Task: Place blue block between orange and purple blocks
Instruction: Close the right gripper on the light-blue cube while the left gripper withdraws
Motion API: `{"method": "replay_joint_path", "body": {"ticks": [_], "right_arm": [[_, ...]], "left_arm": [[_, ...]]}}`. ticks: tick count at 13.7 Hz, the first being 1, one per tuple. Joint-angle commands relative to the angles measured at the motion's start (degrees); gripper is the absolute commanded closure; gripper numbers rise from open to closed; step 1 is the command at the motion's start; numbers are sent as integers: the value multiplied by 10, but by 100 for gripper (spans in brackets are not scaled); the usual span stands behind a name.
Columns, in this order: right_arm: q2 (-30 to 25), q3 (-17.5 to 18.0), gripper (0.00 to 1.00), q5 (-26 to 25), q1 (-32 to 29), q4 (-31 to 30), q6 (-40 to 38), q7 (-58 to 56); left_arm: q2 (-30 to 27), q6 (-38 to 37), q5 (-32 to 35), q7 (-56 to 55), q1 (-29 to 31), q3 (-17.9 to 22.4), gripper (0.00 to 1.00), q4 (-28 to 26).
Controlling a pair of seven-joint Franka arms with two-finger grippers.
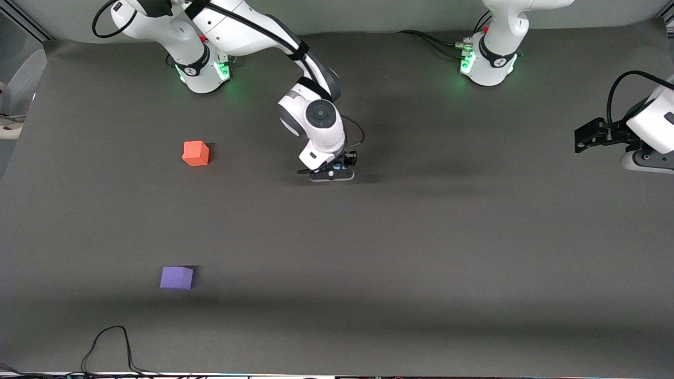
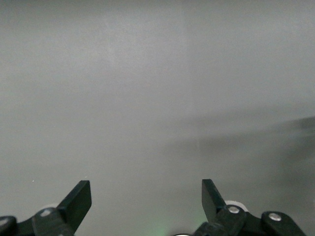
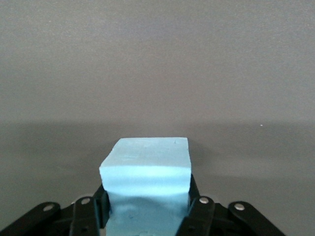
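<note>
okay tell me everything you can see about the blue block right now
The blue block is a small light sky-blue cube with matte, foam-like faces and slightly dented sides. The right gripper is shut on it, fingers pressing two opposite sides, near the middle of the table. In the front view it is almost hidden under the wrist, apart from the other cubes.

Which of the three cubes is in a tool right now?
The blue block: it sits pinched between the right tool's fingers, low over mid-table. The orange block and the purple block lie free on the table. The left tool waits open.
</note>
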Motion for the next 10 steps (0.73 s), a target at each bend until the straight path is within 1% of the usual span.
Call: {"method": "replay_joint_path", "body": {"ticks": [1,3,4,6,10], "right_arm": [[2,-6,71,-16,8,-1,13,20],[-21,-13,71,-16,4,0,-4,14],[-39,-30,71,-16,4,1,-33,9],[-86,-50,71,-15,3,2,-96,-17],[-177,-140,71,-3,2,2,-194,-117]], "left_arm": [[-10,9,0,-4,3,-3,0,-11],[-11,8,0,-5,3,-4,0,-11],[-11,8,0,-6,2,-4,0,-10],[-10,9,0,-8,1,-3,0,-9],[-6,9,0,-9,1,-3,0,-9]]}}
